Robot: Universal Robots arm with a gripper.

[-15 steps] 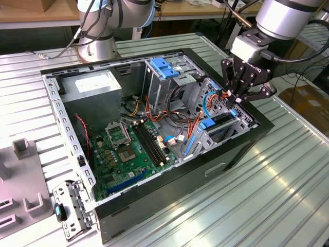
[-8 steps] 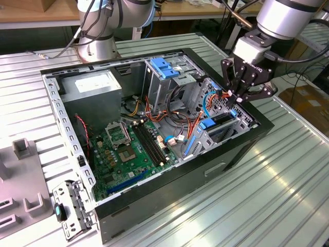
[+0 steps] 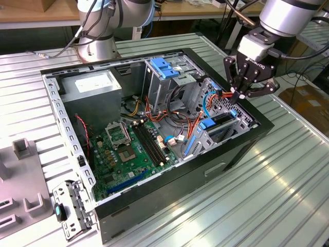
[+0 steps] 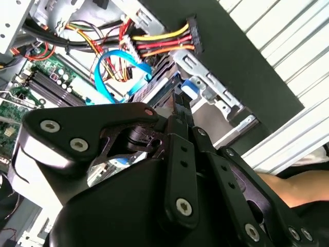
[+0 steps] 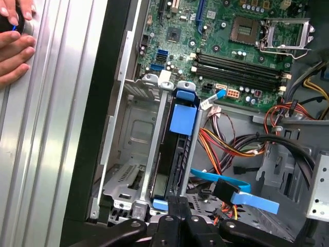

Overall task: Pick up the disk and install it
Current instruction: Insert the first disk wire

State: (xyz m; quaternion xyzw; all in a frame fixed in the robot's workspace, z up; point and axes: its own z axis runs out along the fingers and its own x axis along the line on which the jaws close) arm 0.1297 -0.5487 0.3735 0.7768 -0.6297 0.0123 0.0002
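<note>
The disk point(image 5: 176, 154) stands on edge inside the metal drive cage point(image 5: 131, 139) at the case's edge on the exterior view's right. Its dark body sits between blue side rails, and a blue tab point(image 5: 183, 118) shows at the end nearest the motherboard. In the exterior view the disk point(image 3: 222, 119) lies low in the cage, just below my gripper point(image 3: 237, 95). My gripper point(image 5: 177, 205) is shut, its fingertips pressed together above the disk's outer end with nothing visible between them. In the second wrist view my gripper point(image 4: 180, 105) points at the blue rail point(image 4: 189, 87).
Orange, yellow and red power wires point(image 4: 164, 41) and a blue flat cable point(image 5: 247, 194) lie beside the cage. The motherboard point(image 3: 128, 149) and the grey power supply box point(image 3: 95, 85) fill the open case. A person's hand point(image 5: 13, 46) rests on the ribbed table.
</note>
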